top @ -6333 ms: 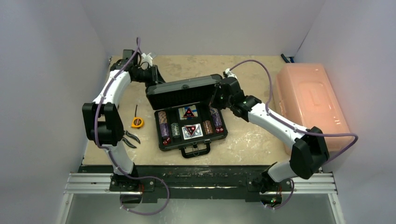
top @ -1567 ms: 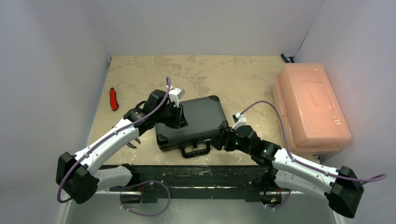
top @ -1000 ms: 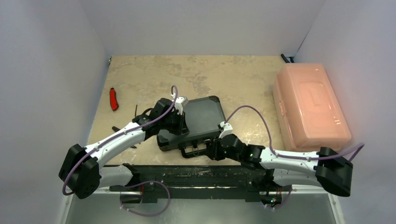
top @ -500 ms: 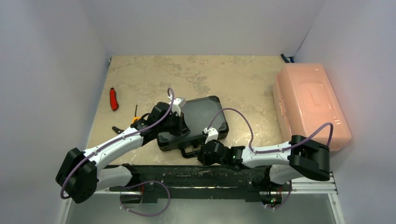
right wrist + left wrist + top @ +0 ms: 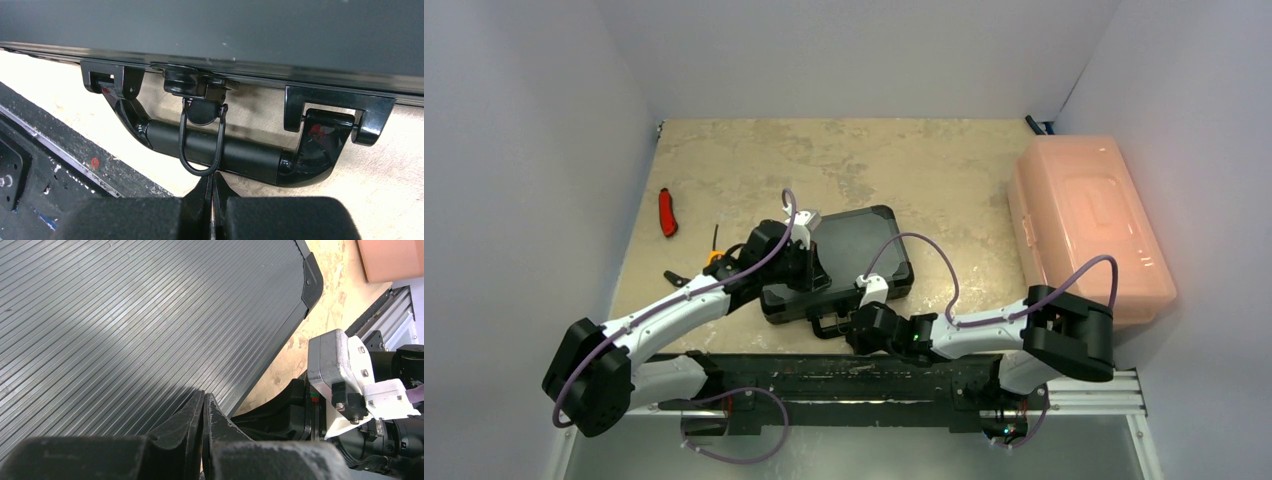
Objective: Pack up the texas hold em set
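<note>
The counter [image 5: 874, 160] spread out beyond both sets of my jaws, mottled and tan. The pink bin [image 5: 1089, 225] sat closed, well off to the right of my right jaws, against the wall.

The case [image 5: 864, 250] of the hold em set lay shut and flat on the counter, between my two arms. Its ribbed lid filled the space ahead of and under my left jaws, with one metal-capped corner far ahead of them. My left jaws were clenched, fingers [image 5: 180, 425] pressed together with nothing between them, tips over the near edge of the lid. I could not tell whether they touched it. No chips, cards or dice showed anywhere.

My right jaws were clenched as well, empty, fingers [image 5: 150, 217] closed into one line. Straight ahead of them, very close, the case's handle [image 5: 250, 152] stuck out from the front wall. Above its middle sat the latch [image 5: 195, 85], whose wire loop draped across the handle to just above my right fingertips.

A small red-handled tool [image 5: 667, 212] lay well off to the left of my left jaws.
</note>
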Motion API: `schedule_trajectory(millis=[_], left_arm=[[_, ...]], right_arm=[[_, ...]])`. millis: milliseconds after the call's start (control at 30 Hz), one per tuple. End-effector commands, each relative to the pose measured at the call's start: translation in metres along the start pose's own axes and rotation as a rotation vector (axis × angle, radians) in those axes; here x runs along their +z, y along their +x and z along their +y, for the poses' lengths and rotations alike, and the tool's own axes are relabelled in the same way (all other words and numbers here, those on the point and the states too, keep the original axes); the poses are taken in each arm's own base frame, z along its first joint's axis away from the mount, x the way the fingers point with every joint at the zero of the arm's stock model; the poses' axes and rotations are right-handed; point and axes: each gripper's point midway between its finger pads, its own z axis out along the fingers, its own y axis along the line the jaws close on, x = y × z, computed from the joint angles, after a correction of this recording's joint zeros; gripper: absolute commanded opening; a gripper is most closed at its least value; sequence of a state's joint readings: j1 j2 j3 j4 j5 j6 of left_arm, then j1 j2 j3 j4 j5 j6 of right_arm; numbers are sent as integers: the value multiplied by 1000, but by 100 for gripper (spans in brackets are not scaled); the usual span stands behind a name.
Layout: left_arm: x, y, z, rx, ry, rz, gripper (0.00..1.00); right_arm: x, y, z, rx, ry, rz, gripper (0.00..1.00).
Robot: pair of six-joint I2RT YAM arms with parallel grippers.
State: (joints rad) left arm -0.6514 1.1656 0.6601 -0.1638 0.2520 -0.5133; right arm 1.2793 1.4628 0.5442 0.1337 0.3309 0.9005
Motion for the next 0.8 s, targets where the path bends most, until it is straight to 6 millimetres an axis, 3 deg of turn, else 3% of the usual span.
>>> schedule_trajectory(millis=[0, 200, 767], left_arm=[[-5, 61, 42, -29, -165, 188, 2], [-6, 61, 41, -29, -161, 190, 2], [-7, 62, 40, -26, -152, 192, 1]], right_arm=[[0, -17, 6, 41, 19, -70, 0], [-7, -27, 2, 71, 37, -115, 0], [-13, -49, 21, 68, -5, -169, 0]])
